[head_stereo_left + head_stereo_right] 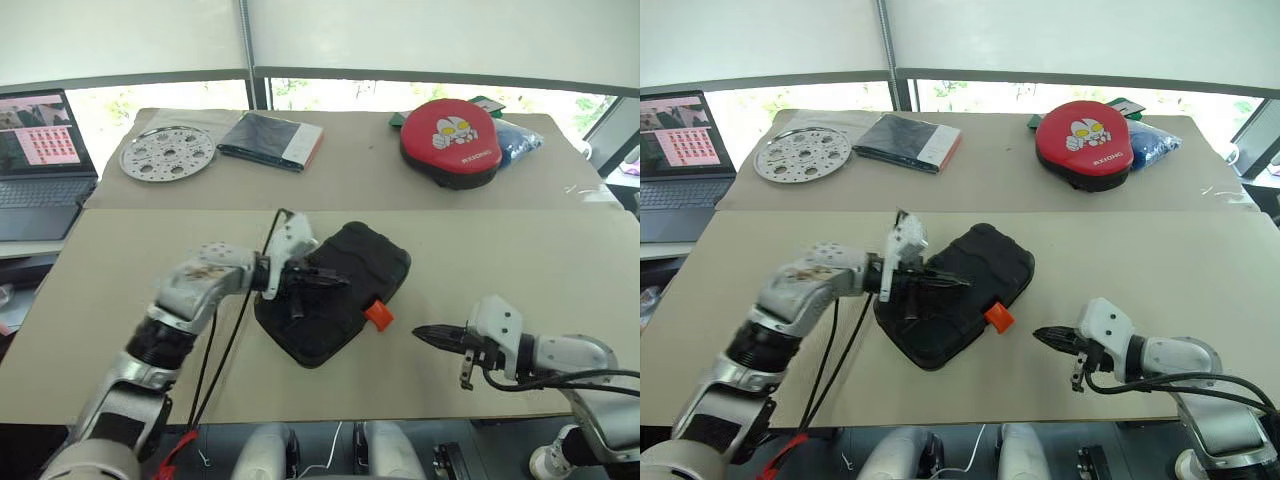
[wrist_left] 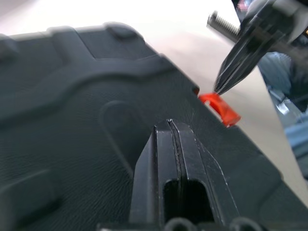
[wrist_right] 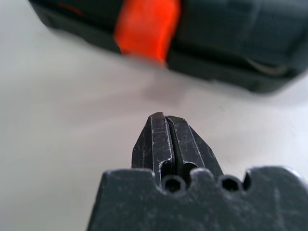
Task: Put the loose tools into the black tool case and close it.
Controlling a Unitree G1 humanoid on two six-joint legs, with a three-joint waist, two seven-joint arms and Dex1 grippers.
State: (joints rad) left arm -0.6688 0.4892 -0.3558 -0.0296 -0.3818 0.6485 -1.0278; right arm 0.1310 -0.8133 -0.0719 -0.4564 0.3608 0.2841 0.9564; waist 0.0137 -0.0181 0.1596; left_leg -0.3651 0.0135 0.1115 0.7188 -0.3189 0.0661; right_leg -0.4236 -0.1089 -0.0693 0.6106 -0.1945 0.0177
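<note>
The black tool case (image 1: 352, 268) lies with its lid down on the near table, set at an angle, its orange latch (image 1: 378, 316) sticking out at the near right edge. My left gripper (image 1: 338, 281) is shut with nothing in it, fingers together over the lid; the left wrist view shows its tip (image 2: 169, 124) just above the moulded lid (image 2: 72, 96). My right gripper (image 1: 421, 334) is also shut and empty. It hovers over bare table to the right of the latch (image 3: 144, 26) and points at it. The loose tools are out of view.
On the far table lie a red round pad (image 1: 452, 140), a blue bag (image 1: 518, 140), a dark flat book (image 1: 270, 140) and a perforated metal disc (image 1: 167, 153). A laptop (image 1: 38, 160) stands open at far left. A black cable (image 1: 225, 340) hangs by my left arm.
</note>
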